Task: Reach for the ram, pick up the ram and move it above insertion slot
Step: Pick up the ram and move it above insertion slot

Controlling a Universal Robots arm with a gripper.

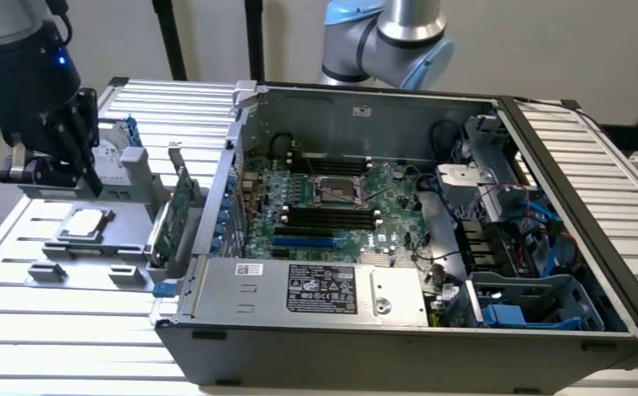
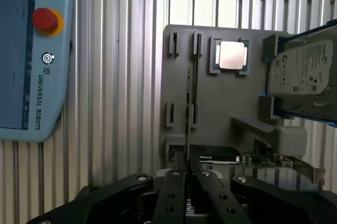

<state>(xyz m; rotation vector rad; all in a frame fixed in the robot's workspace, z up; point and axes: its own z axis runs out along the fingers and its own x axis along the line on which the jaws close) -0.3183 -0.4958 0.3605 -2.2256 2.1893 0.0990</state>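
Note:
My gripper (image 1: 83, 172) hangs over the grey holder tray (image 1: 32, 216) at the exterior view's left, outside the open computer case. In the wrist view its fingers (image 2: 176, 174) stand close together, shut on the ram (image 2: 189, 103). The ram is edge-on, a thin dark strip running out from between them above the tray (image 2: 216, 97). In the exterior view the ram is a long grey-green strip at the fingertips. The insertion slots (image 1: 328, 216) are long black rows on the green motherboard inside the case, well off toward the exterior view's right of the gripper.
The tray also carries a silver processor (image 1: 85, 223) (image 2: 231, 55), a hard drive in a blue frame (image 2: 303, 71) and an upright green expansion card (image 1: 182, 206). The case wall (image 1: 225, 177) stands between tray and motherboard. A teach pendant (image 2: 31, 55) lies on the slatted table.

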